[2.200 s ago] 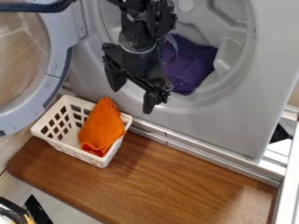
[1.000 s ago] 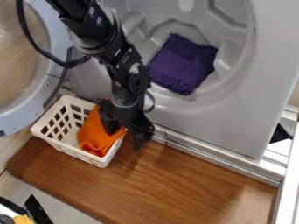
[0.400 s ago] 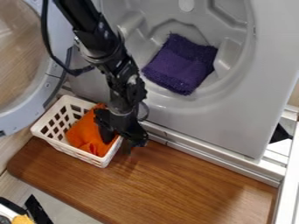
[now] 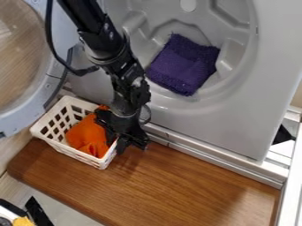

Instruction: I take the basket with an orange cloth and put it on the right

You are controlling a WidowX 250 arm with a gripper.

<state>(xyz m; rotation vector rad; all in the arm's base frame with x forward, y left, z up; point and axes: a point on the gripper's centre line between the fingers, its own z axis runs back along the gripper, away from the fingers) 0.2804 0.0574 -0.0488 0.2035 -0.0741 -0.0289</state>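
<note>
Camera view — the jaws (image 4: pixel 116 143) grip the basket (image 4: pixel 72 152) by its rim — inner tip indistinct beside orange cloth (image 4: pixel 86 134).

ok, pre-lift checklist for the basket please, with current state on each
1. Gripper at the basket's right-hand wall: ok.
2. Firm hold on the basket: cannot tell.
3. Basket upright: ok, it sits at the left part of the wooden board.
4. Orange cloth inside the basket: ok, bunched toward the side where the gripper is.
5. Cloth free of the gripper: cannot tell, the gripper overlaps it in this view, so it may snag.
6. Basket placed on the right: not ok, that move is yet to be done.
</note>
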